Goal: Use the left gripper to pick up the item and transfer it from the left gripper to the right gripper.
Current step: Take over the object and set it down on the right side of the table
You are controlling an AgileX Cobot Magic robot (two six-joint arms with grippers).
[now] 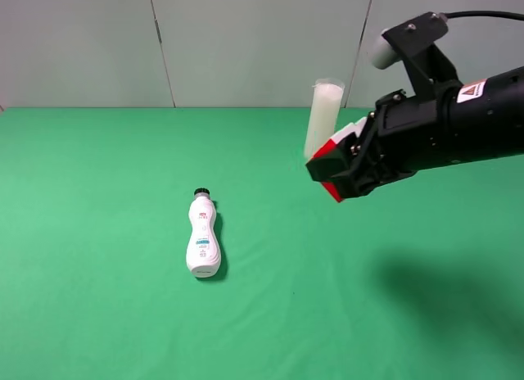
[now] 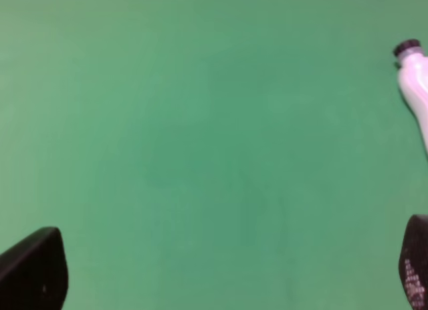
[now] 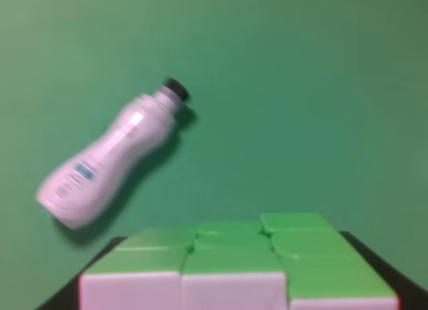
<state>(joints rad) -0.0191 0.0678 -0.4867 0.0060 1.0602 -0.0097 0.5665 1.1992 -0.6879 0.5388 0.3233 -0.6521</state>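
Observation:
The item (image 1: 327,153), a small puzzle cube showing red and white faces, hangs in the air at the right, above the green table (image 1: 98,232). My right gripper (image 1: 340,171), on the black arm with the warning-triangle label, is shut on it. In the right wrist view the cube's green top (image 3: 234,253) fills the lower edge between the dark fingers (image 3: 378,256). My left gripper (image 2: 224,276) appears only in the left wrist view. Its two black fingertips (image 2: 33,270) stand wide apart over bare green cloth, open and holding nothing.
A white bottle with a black cap (image 1: 203,237) lies on its side near the table's middle, also in the wrist views (image 3: 107,163) (image 2: 414,83). A tall white cylinder (image 1: 322,114) stands upright just behind the held cube. A pale wall closes off the back.

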